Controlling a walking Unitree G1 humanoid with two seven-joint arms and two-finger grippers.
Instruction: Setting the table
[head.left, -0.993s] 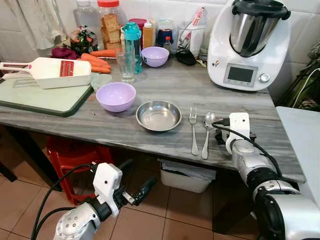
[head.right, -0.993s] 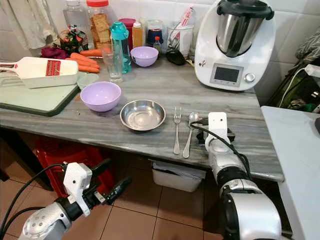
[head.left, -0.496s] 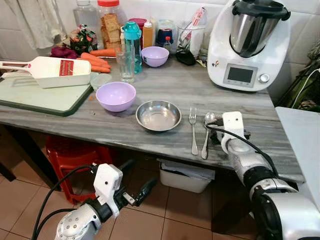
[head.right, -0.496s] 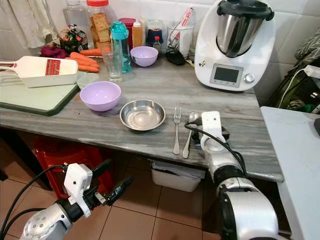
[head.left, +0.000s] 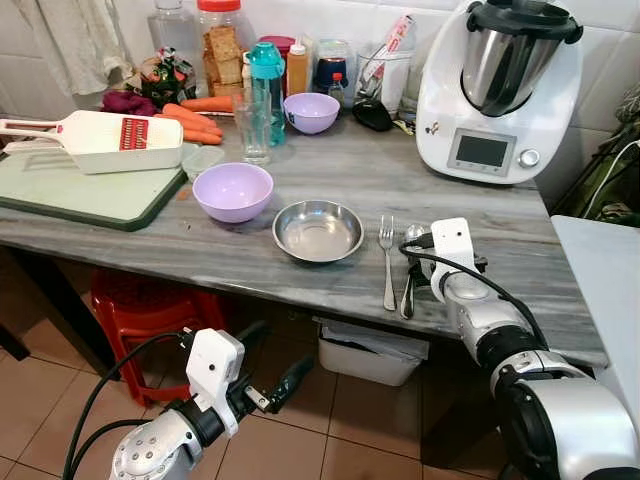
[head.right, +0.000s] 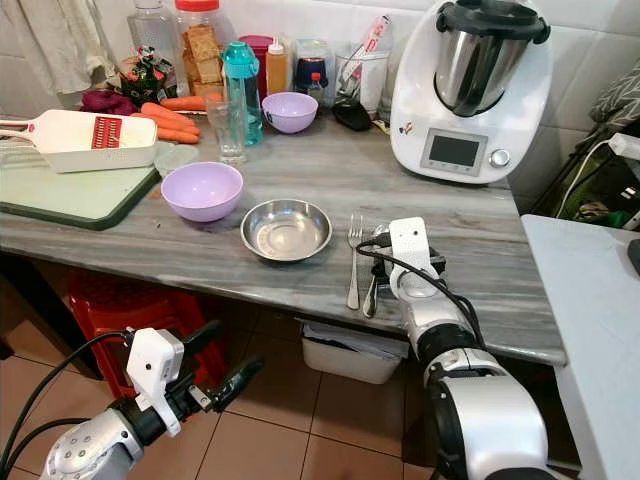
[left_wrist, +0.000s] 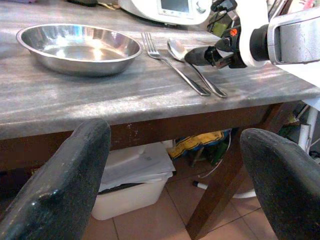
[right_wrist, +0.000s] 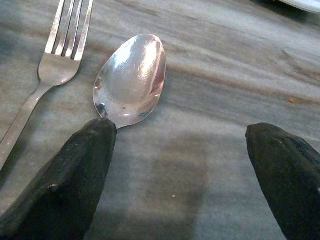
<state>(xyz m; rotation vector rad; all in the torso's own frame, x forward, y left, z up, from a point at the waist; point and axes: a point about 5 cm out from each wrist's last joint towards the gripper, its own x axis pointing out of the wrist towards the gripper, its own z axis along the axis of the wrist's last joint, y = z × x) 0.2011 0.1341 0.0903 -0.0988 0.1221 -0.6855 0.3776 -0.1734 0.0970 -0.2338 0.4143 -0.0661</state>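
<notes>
A steel bowl (head.left: 318, 230) sits near the front of the grey marble table (head.left: 350, 175). Right of it lie a fork (head.left: 387, 262) and a spoon (right_wrist: 131, 80), side by side. My right gripper (right_wrist: 182, 135) is low over the table, open, at the spoon's handle. One finger (right_wrist: 75, 175) covers the spoon's neck and the other finger (right_wrist: 287, 170) stands over bare table, away from the fork. Its white wrist mount (head.left: 452, 245) hides part of the spoon (head.left: 408, 285) from above. My left gripper (head.left: 272, 358) is held open in front of the table's front edge.
A large purple bowl (head.left: 232, 192), a glass (head.left: 250, 125), a small purple bowl (head.left: 311, 112), bottles, carrots (head.left: 190, 120) and a slicer (head.left: 100, 143) on a green board (head.left: 90, 200) fill the left and back. A white kitchen machine (head.left: 495, 90) stands back right. Under the table are a red stool (head.left: 150, 310) and a bin (head.left: 375, 358).
My right gripper has slid left along the table, from beside the spoon to over its handle. The left arm has not moved.
</notes>
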